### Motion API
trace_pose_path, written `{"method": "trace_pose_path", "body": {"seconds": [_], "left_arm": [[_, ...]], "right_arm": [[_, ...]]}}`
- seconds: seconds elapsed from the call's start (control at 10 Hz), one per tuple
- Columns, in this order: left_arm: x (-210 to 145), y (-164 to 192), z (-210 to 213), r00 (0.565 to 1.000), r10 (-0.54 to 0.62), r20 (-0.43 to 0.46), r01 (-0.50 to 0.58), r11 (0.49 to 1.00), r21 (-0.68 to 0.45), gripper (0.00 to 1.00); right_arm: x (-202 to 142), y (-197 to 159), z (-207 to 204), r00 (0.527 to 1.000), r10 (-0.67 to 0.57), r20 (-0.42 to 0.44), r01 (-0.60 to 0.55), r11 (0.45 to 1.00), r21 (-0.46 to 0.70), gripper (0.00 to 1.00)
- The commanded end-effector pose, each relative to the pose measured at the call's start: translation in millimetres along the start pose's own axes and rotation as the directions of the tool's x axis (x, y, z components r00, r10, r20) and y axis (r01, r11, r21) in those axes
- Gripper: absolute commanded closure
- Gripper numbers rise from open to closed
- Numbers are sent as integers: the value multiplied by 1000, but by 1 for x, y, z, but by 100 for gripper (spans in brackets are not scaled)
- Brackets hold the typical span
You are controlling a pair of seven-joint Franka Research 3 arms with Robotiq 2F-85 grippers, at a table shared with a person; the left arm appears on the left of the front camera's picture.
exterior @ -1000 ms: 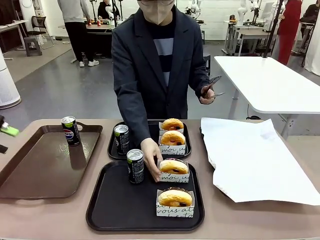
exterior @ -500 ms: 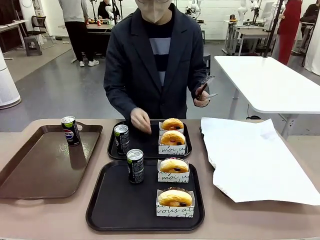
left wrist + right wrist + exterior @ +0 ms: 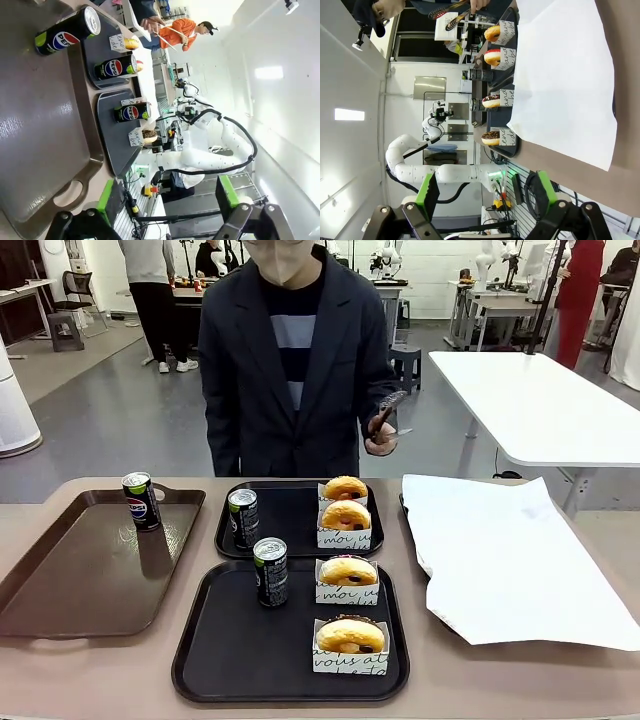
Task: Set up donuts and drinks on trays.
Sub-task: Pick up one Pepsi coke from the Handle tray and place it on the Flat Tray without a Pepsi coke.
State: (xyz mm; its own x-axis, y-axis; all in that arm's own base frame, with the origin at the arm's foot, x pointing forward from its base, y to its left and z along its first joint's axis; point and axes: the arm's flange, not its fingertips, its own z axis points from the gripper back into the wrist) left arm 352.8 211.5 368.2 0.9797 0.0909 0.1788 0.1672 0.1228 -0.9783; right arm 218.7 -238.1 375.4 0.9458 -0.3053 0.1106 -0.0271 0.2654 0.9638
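Cans (image 3: 124,66) read "PEPSI"; donut sleeves (image 3: 347,594) carry black script

Left pincer (image 3: 167,197): green-padded fingers spread wide — nothing between them.
Right pincer (image 3: 482,192): fingers likewise apart — holding nothing, off the desk.

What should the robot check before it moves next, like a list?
1. Near tray has one can and two donuts: ok.
2. Far tray has one can and two donuts: ok.
3. Third can stands on the brown tray, not a black one: not ok.
4. Person's hand holds tongs away from the table: ok.
5. Left claw open, holding nothing: ok.
6. Right claw open, holding nothing: ok.
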Motion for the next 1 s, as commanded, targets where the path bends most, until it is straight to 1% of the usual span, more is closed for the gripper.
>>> {"method": "trace_pose_path", "body": {"seconds": [0.0,0.9], "left_arm": [[0,0,-3,1000,21,9,-21,1000,-7,0],[0,0,-3,1000,21,9,-21,1000,-7,0]], "right_arm": [[-3,0,1,1000,10,-13,-10,1000,1,0],[-3,0,1,1000,10,-13,-10,1000,1,0]]}}
